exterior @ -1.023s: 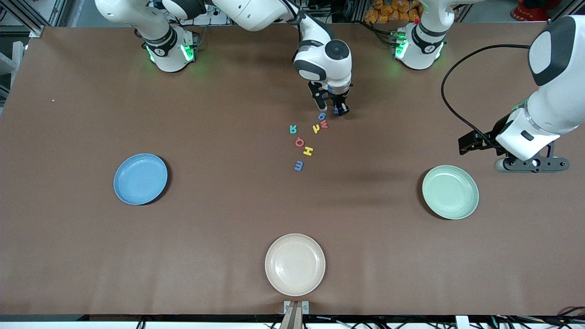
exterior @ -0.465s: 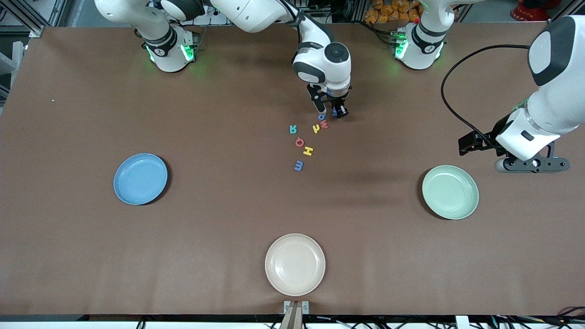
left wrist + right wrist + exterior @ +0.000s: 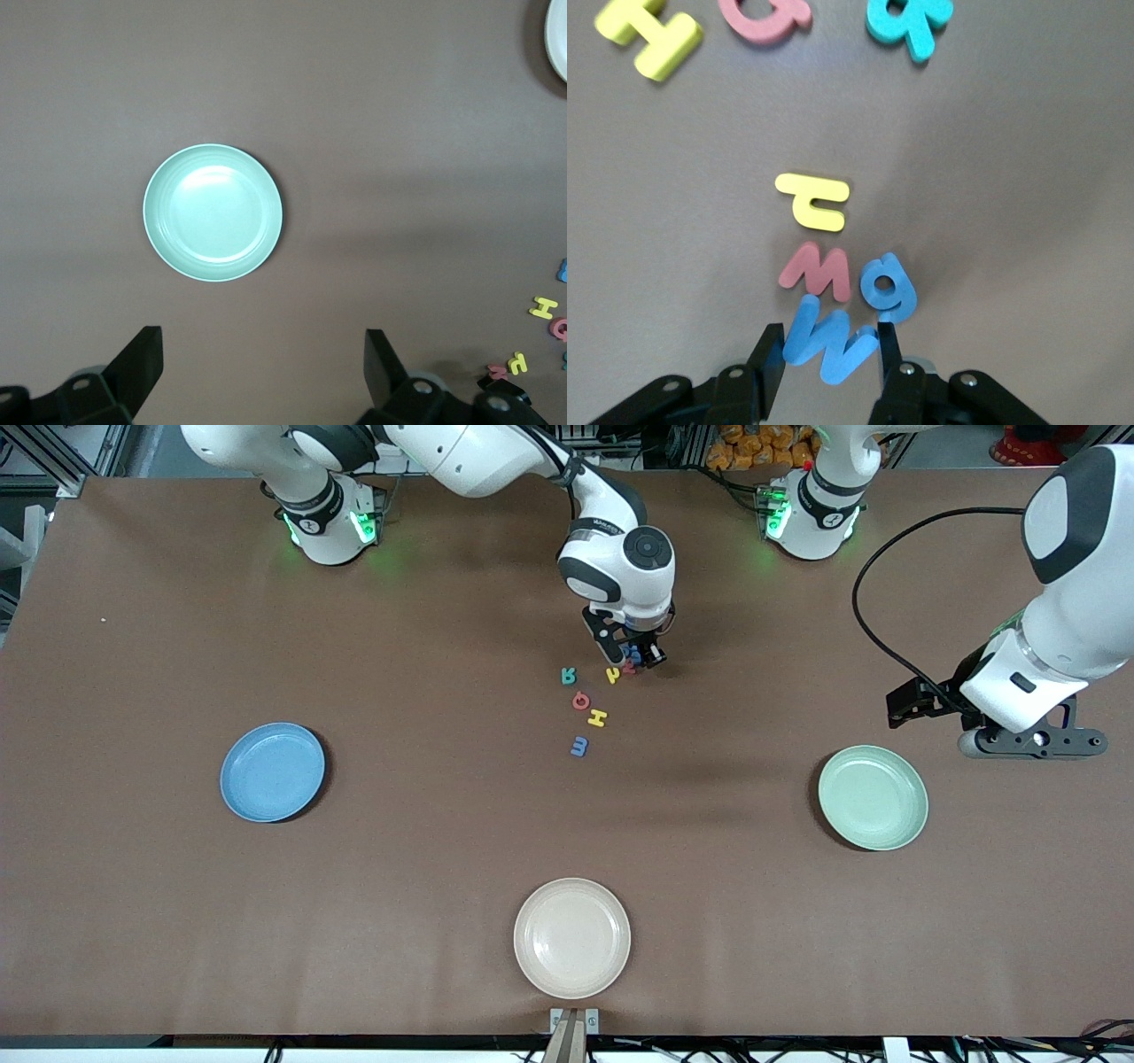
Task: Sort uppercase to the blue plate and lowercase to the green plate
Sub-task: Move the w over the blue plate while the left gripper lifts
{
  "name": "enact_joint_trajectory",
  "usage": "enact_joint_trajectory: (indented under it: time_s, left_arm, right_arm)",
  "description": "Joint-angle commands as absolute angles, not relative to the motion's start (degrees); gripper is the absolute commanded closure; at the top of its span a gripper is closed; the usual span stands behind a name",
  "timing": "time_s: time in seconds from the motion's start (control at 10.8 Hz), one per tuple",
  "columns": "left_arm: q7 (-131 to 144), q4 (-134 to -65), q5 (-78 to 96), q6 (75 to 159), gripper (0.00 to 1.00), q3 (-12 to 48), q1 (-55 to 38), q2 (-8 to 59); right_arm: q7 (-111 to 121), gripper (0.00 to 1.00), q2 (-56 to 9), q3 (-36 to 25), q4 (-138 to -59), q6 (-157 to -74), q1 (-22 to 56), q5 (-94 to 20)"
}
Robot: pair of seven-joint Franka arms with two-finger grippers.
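R tool (image 3: 634, 657) hangs low over the far end of the letter cluster, mid counter (image 3: 425, 646), pinching a blue M (image 3: 828, 341) between its black fingers (image 3: 769, 359); the foam piece looks thick, matte, blocky. Just beside it lie a dark red w (image 3: 818, 270) and a rounded blue g (image 3: 888, 285), the two not quite touching. A small yellow h (image 3: 814, 200) is near, flat on the brown matte surface. Nearer the front cam: teal R (image 3: 569, 676), red ring Q (image 3: 581, 701), blocky yellow H (image 3: 598, 718), blue m (image 3: 578, 747).

L tool (image 3: 1030, 742) waits w/ jaws spread wide, holding nothing, over the counter by the green plate (image 3: 873, 798). That plate is round, shallow, smooth, toward the L arm's end. Blue plate (image 3: 272, 771), same shape, sits toward the R arm's end. A cream plate (image 3: 572, 937) sits nearest the front cam.
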State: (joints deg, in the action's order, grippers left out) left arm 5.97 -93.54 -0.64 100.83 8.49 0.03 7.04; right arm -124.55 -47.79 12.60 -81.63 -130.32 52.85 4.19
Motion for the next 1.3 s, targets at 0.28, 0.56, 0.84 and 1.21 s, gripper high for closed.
enact_joint_trajectory:
  time_s: [0.28,0.56,0.84,1.21]
  left_arm:
    - [6.4,-91.6,0.1,98.3,0.0,8.7,0.3,7.0]
    - [6.8,-91.6,0.4,98.3,0.0,9.0,-0.1,7.1]
    - [8.3,-91.7,0.3,98.3,0.0,9.3,-0.2,7.3]
    - [15.2,-92.3,1.1,98.6,0.0,12.5,-0.4,6.9]
  right_arm:
    - [-107.4,0.68,-41.3,14.2,-83.1,-118.6,46.2,1.2]
    - [-92.8,0.68,-38.0,14.2,-83.8,-112.3,40.2,1.1]
    - [-73.3,0.68,-33.2,14.1,-89.8,-112.1,31.1,-0.6]
    - [-52.8,0.67,-29.6,13.5,-95.7,-111.4,21.4,-0.5]
